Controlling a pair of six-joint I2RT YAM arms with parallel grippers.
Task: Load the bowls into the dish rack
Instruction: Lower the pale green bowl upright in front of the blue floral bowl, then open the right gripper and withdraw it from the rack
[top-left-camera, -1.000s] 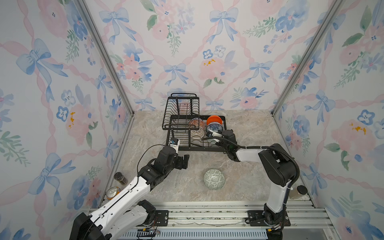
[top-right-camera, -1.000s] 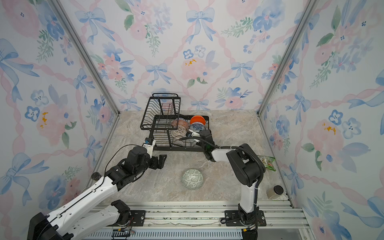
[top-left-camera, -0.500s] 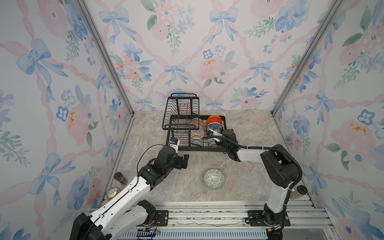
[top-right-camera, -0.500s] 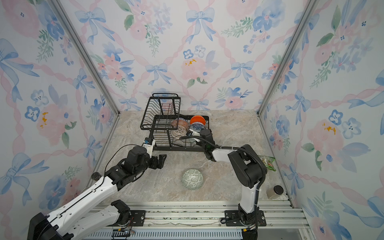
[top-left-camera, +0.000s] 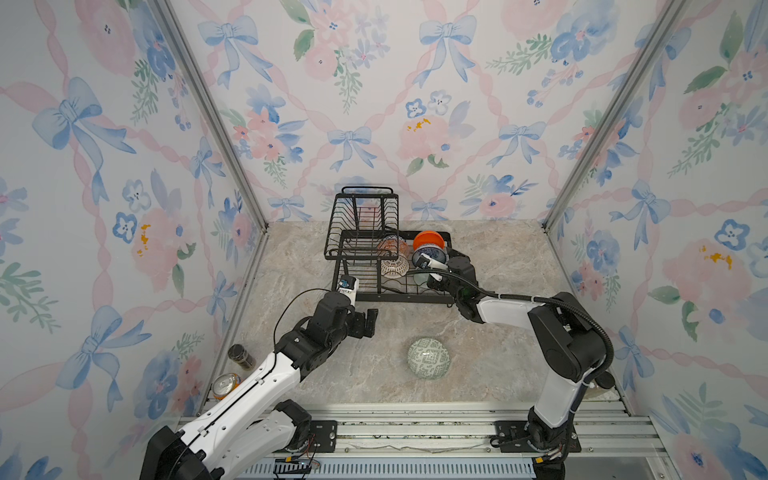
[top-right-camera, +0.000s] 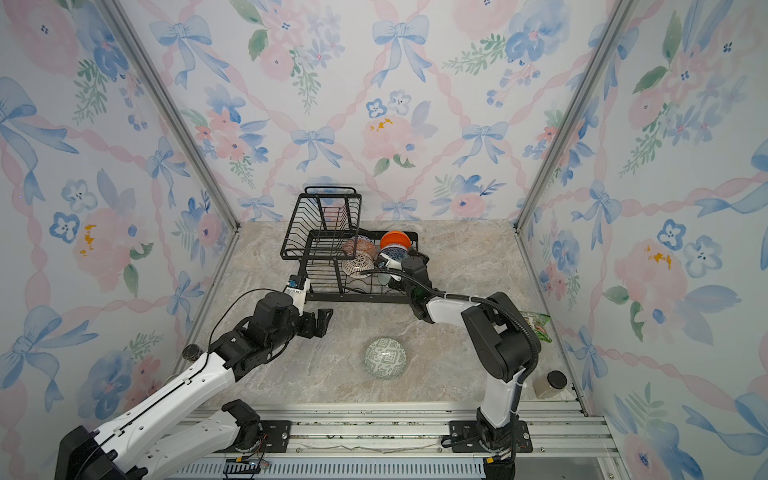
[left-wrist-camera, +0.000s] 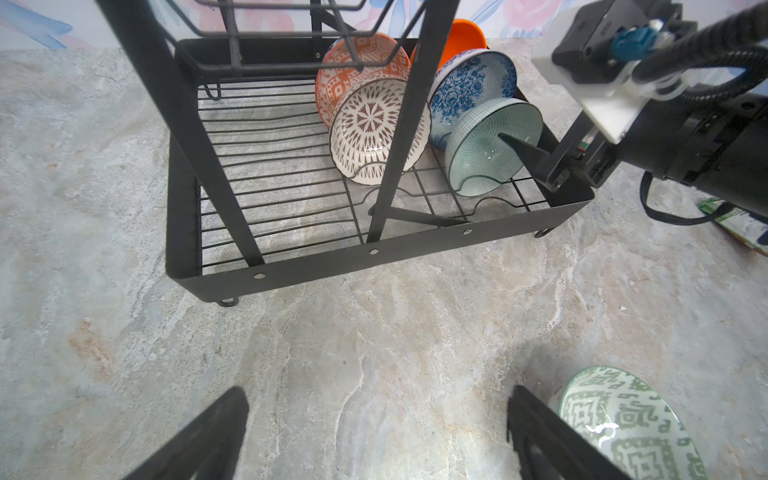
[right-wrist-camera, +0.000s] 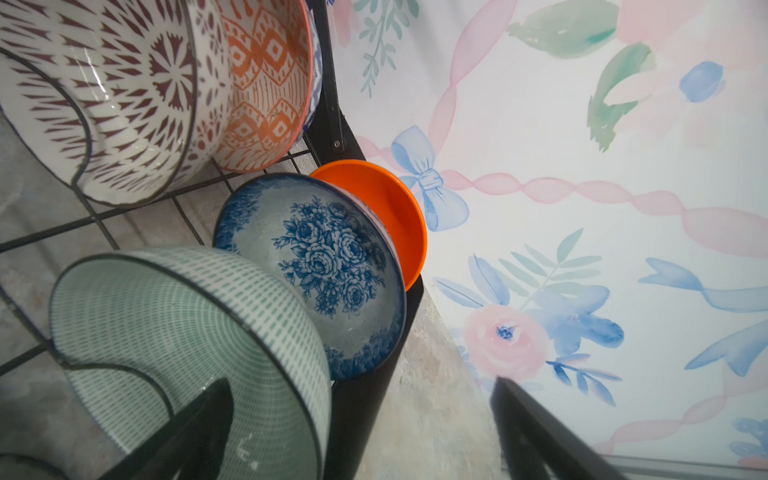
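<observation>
The black dish rack (top-left-camera: 399, 297) holds, standing on edge in its low tray, a plain orange bowl (top-left-camera: 428, 240), a blue floral bowl (right-wrist-camera: 324, 257), a pale mint bowl (right-wrist-camera: 166, 307), a red-orange patterned bowl (left-wrist-camera: 357, 58) and a white bowl with brown lattice (left-wrist-camera: 374, 129). My right gripper (right-wrist-camera: 361, 382) is open at the rack's right wall. One of its fingers (left-wrist-camera: 523, 151) is inside the mint bowl, the other outside the wall. A grey-green geometric bowl (top-left-camera: 428, 357) lies on the table. My left gripper (left-wrist-camera: 378, 390) hangs open and empty over the bare table in front of the rack.
The rack's raised basket tier (top-left-camera: 361, 224) stands over the tray's left part. Two cans (top-left-camera: 239, 356) (top-left-camera: 224, 384) sit by the left wall. A jar (top-right-camera: 550, 382) and a green packet (top-right-camera: 538, 324) lie by the right wall.
My right gripper has opened and let go of the mint bowl, which now stands in the rack. The left arm has not moved.
</observation>
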